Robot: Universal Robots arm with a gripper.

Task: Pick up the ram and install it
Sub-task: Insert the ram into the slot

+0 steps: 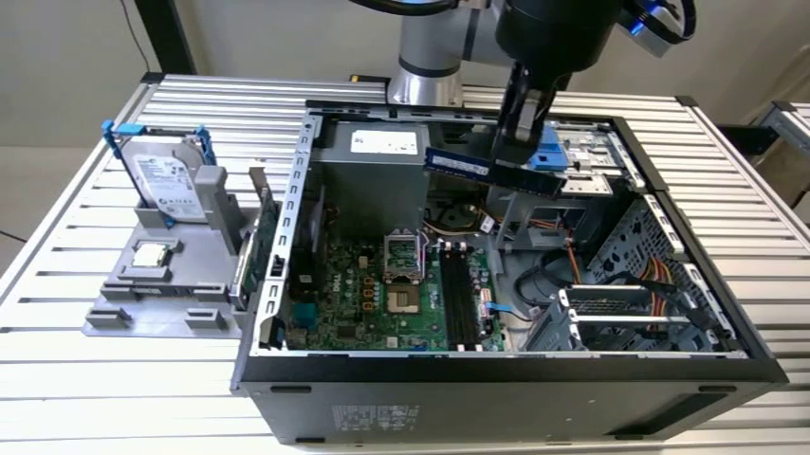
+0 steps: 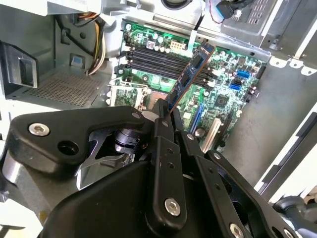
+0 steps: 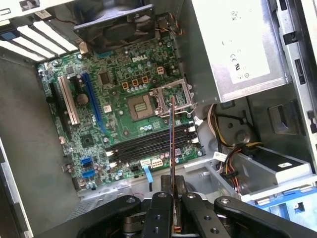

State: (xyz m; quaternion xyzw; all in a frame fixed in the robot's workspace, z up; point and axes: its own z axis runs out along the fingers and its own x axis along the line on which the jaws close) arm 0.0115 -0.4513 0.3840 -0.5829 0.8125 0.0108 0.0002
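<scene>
- A ribbed metal tabletop carries everything in the exterior view.
- At the exterior view's left, a grey stand rests on the tabletop. A hard drive in a blue bracket stands upright at its back, and a small square silver chip lies flat in front of the drive.
- Just beside the stand sits an open computer case.
- A green motherboard lies on the floor of the case, with a grey power supply behind it.
- A square processor socket sits near the middle of the board, and the long black memory slots run alongside it on the exterior view's right.
- The ram is up in the air above the case interior, tilted, and well apart from the slots below.
- The end effector is closed on the middle of the ram, and the rest of the stick juts out toward the exterior view's left and right.
- In the second wrist view, the black fingers pinch the ram, which points out over the slots.
- In the first wrist view, the ram is seen edge-on, rising from the end effector and crossing over the slots.
- At the exterior view's right, orange and yellow cables run through the case.
</scene>
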